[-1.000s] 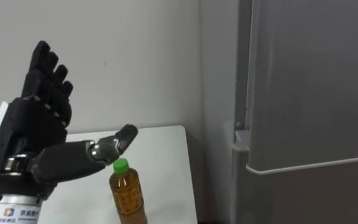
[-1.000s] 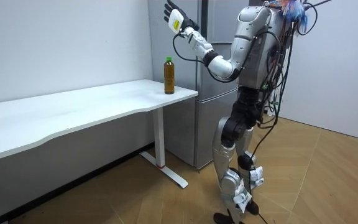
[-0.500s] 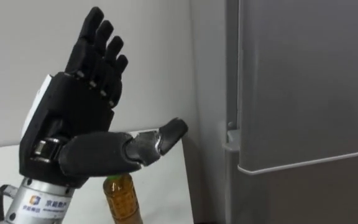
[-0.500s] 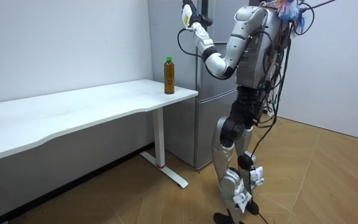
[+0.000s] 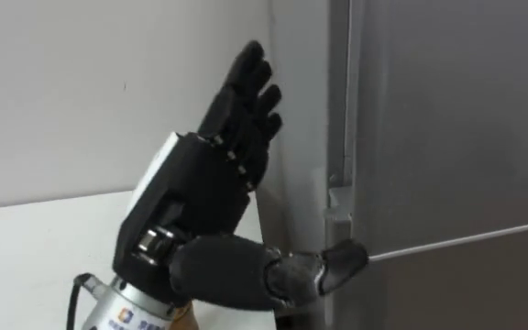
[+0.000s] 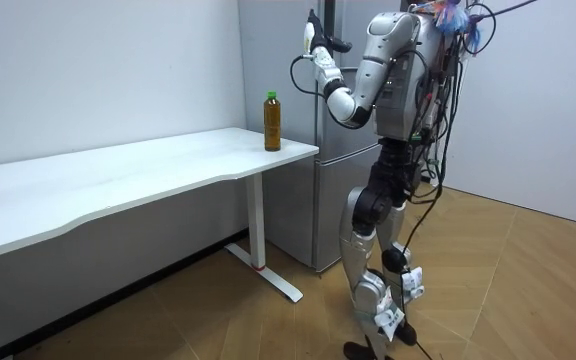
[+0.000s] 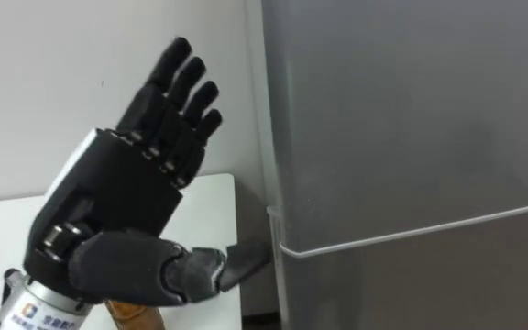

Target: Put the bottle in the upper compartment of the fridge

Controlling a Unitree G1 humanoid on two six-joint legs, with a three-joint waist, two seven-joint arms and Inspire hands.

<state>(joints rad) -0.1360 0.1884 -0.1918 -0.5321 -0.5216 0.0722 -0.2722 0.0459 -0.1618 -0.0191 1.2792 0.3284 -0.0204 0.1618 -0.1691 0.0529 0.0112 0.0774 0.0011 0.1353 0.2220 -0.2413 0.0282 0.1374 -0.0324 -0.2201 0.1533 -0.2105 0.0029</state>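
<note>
black left hand [image 5: 200, 197] raised at the door edge of the tall grey fridge [image 5: 456, 137], fingers [image 5: 246, 92] spread open and empty, amber green-capped plastic bottle [image 6: 272, 121] standing on the white surface [image 6: 118, 180], corner nearest the fridge

Black robot hand [image 5: 200, 197], white at the back. Amber bottle [image 6: 272, 122], green-capped. White desk [image 6: 118, 180]. Grey fridge [image 5: 447, 137]. Brown wood floor [image 6: 528, 280]. White wall [image 5: 81, 92].

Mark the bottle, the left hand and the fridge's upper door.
bottle [image 6: 272, 125]: room view, its amber body.
left hand [image 5: 195, 197]: left eye view, its broad black middle.
upper fridge door [image 5: 447, 110]: left eye view, its grey front.
</note>
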